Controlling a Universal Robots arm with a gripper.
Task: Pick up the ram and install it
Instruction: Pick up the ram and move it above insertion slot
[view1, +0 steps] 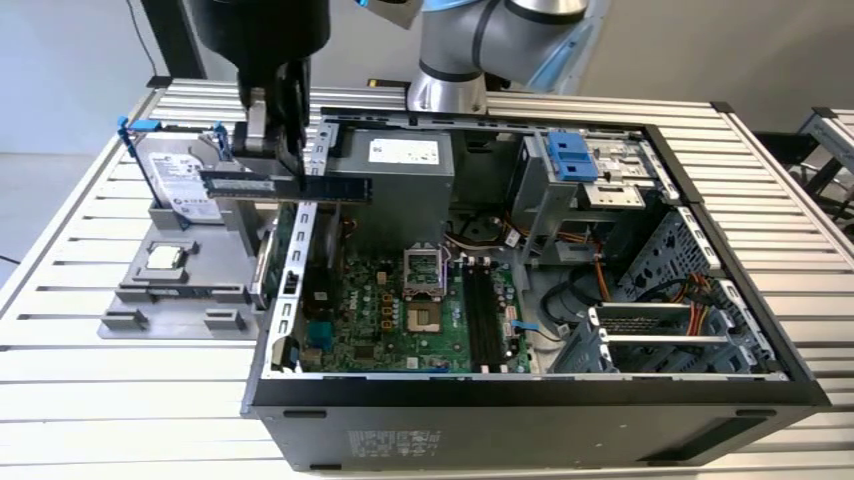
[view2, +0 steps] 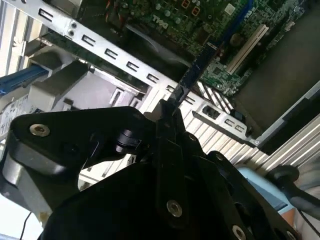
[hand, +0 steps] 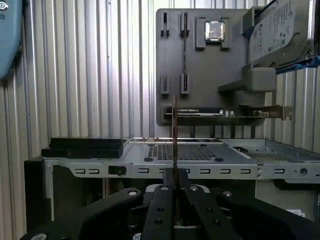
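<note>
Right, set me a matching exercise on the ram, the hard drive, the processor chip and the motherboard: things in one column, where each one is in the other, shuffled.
Things:
1. ram
2. hard drive
3. processor chip
4. motherboard

Places:
A. lying flat in a recess of the grey holder
B. clamped in the gripper, in the air
C. standing on edge in the grey holder
D. inside the open computer case

Pairs: 1-B, 2-C, 3-A, 4-D.
</note>
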